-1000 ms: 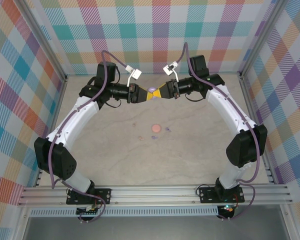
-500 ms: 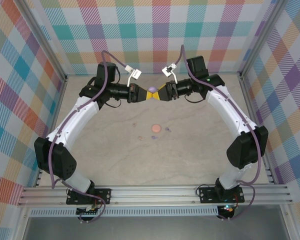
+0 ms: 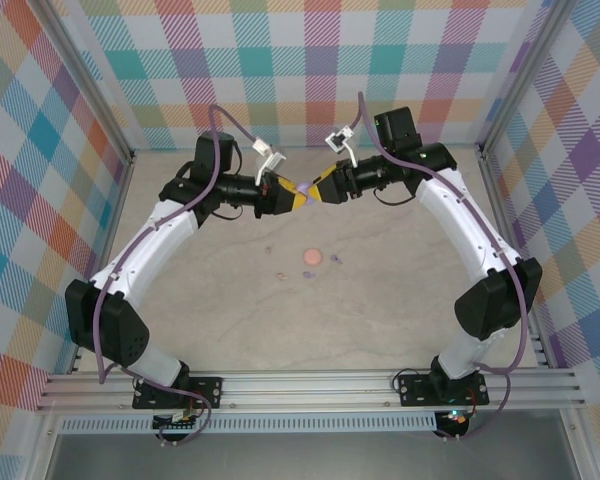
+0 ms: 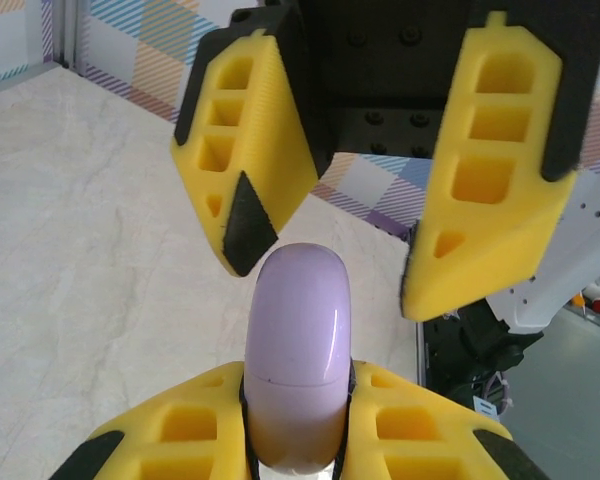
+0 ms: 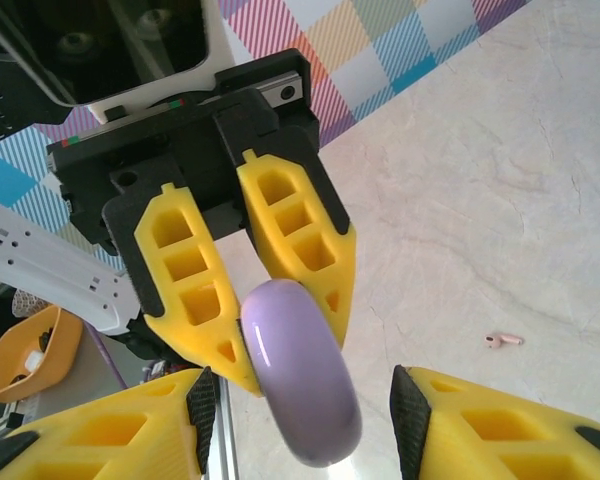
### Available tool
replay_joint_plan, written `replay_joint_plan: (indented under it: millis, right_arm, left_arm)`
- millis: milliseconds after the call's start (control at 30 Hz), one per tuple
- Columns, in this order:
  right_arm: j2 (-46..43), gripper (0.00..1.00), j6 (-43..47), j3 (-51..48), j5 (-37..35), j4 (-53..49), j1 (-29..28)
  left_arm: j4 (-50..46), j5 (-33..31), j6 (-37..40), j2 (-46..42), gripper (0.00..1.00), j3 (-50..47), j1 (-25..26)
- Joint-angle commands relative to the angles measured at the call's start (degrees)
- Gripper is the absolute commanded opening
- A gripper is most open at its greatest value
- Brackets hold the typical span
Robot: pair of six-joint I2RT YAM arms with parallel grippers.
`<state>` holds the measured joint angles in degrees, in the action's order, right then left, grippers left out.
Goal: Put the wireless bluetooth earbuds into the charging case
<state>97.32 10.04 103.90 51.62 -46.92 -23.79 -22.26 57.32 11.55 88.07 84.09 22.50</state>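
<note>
Nothing is inserted yet: the earbuds [image 3: 281,275] lie loose near the middle of the table [image 3: 230,330]. The left gripper [image 3: 292,196] is clamped on the lilac charging case [image 4: 298,360] above the far edge, and the right gripper [image 3: 317,190] stands half open around it, not gripping

1. The worktop [image 3: 280,330] is a pale beige slab with faint marble-like veins, matte and evenly lit, with only soft shadows
2. A back wall [image 3: 310,70] stands along its far edge, in a plaid of teal, pink, orange, purple and yellow
3. The left wall [image 3: 30,200] and right wall [image 3: 580,220] carry the same plaid, turned diagonally
4. Grey metal posts [image 3: 100,95] slant up at the far corners, where the walls meet
5. Slotted aluminium rails [image 3: 310,385] run across the near edge
6. Beyond the rails, nearest the camera, lies a plain grey surface [image 3: 310,458]
</note>
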Motion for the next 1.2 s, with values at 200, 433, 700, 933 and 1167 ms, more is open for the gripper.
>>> replay_joint_plan:
  millis: [200,433,700,933,1167]
  right_arm:
    - [-0.36,0.51,2.61,0.95,-1.17,-2.20,-1.06]
    - [-0.90,0.51,-0.40,0.17,-6.21,0.99,-1.04]
    - [-2.43,0.51,-3.50,-1.44,-11.82,4.62,-0.56]
    - [-2.77,0.51,-3.98,-1.79,-13.38,5.06,-0.38]
    - [-3.60,0.53,-3.98,-1.69,-14.56,4.96,-0.34]
  left_arm:
    - [2.23,1.21,2.42,-2.45,0.15,-0.16,1.05]
    - [0.26,0.41,3.78,-2.55,0.14,-0.02,1.40]
    - [-1.99,-0.08,6.29,-2.99,0.14,-0.05,1.62]
    - [-2.74,-0.16,7.08,-2.82,0.14,0.04,1.88]
    - [-3.15,-0.29,7.28,-2.55,0.14,-0.12,1.93]
